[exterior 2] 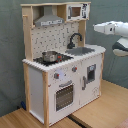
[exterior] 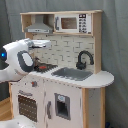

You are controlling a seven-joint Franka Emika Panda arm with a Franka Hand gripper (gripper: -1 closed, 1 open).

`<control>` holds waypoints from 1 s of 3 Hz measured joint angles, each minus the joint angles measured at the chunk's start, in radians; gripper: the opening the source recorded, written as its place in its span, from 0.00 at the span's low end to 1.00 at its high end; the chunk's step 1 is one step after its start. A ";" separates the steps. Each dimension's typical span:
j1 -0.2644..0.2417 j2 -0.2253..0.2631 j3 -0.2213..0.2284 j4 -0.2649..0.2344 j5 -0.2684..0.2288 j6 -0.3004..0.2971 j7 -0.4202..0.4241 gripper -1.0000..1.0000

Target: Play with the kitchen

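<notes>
The kitchen [exterior: 65, 95] [exterior 2: 50, 85] is a white and light-wood toy unit with a grey hood [exterior: 40, 25], a microwave cabinet [exterior: 72, 23], a black faucet [exterior: 84, 59] over the sink [exterior: 72, 74], and an oven [exterior 2: 64, 96]. A metal pot [exterior 2: 50, 56] stands on the stovetop. My gripper [exterior: 46, 43] [exterior 2: 96, 27] hangs in the air in front of the kitchen, above counter height and just below the hood's level. It touches nothing. In the first exterior view my arm hides part of the stovetop.
My white arm's bulky links [exterior: 17, 60] [exterior 2: 120, 45] stand in front of the kitchen. A grey curtain [exterior: 115, 40] hangs behind it. The kitchen rests on a wooden surface [exterior 2: 100, 110] with a seam running across it.
</notes>
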 joint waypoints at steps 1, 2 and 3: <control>-0.001 0.071 -0.046 0.036 0.000 0.011 -0.051 1.00; -0.001 0.163 -0.087 0.071 0.000 0.042 -0.101 1.00; -0.002 0.249 -0.103 0.113 0.000 0.071 -0.136 1.00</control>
